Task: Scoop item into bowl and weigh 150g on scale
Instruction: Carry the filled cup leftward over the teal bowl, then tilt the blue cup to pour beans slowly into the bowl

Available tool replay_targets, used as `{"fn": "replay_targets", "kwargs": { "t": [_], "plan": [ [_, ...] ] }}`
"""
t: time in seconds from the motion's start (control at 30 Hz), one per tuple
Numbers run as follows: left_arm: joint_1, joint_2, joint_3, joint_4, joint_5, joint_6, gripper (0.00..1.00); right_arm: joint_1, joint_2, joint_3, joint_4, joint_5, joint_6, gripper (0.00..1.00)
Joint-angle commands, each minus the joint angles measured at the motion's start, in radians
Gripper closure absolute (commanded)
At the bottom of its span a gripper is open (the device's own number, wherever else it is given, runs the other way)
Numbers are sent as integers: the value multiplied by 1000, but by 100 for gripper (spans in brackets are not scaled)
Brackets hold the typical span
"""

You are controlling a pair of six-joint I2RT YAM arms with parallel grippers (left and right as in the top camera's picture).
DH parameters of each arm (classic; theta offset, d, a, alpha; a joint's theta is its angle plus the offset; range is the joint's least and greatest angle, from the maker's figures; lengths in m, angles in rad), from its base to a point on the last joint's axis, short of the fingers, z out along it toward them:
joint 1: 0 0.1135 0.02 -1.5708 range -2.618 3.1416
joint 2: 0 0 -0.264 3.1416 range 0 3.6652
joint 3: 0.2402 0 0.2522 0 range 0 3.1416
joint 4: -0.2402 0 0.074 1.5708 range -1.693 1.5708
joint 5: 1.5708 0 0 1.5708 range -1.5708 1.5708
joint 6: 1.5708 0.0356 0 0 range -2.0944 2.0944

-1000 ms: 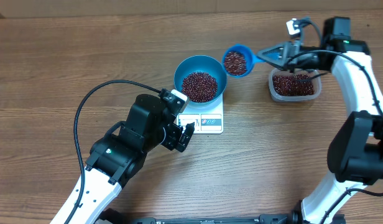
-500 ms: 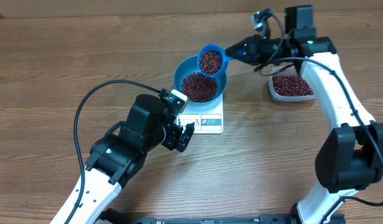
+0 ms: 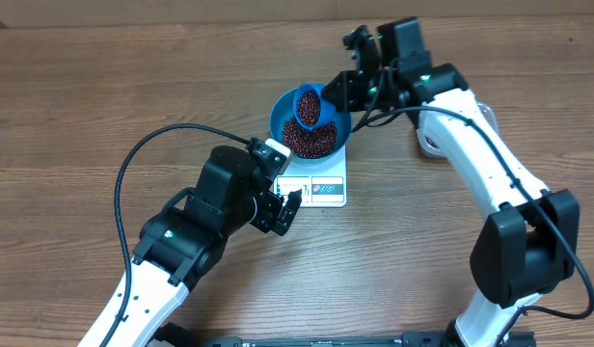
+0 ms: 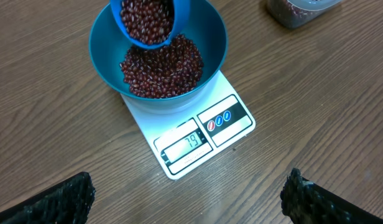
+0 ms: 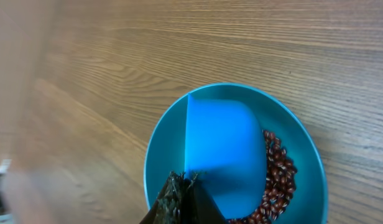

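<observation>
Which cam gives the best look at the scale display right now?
Left wrist: the scale fills mid-frame, front edge toward the camera, and its display reads 79. Overhead shows it small, back half under the bowl, digits unreadable. Right wrist shows the bowl and scoop, no scale.

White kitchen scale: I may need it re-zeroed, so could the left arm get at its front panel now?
Probably yes: the open left gripper hovers just before the flat white square scale, only wooden table between. The small blue scoop and round blue bowl are farther back.
</observation>
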Motion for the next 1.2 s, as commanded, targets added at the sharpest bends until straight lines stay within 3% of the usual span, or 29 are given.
{"fn": "replay_targets", "kwargs": {
  "t": [0.0,0.37,1.17],
  "plan": [
    [6,-2,19,1,10,13,0,43,-66,19,8,162,-28,96],
    [6,-2,19,2,10,13,0,116,-66,19,10,316,-72,96],
    [6,-2,19,2,10,13,0,181,-66,19,53,443,-91,96]
  ]
}}
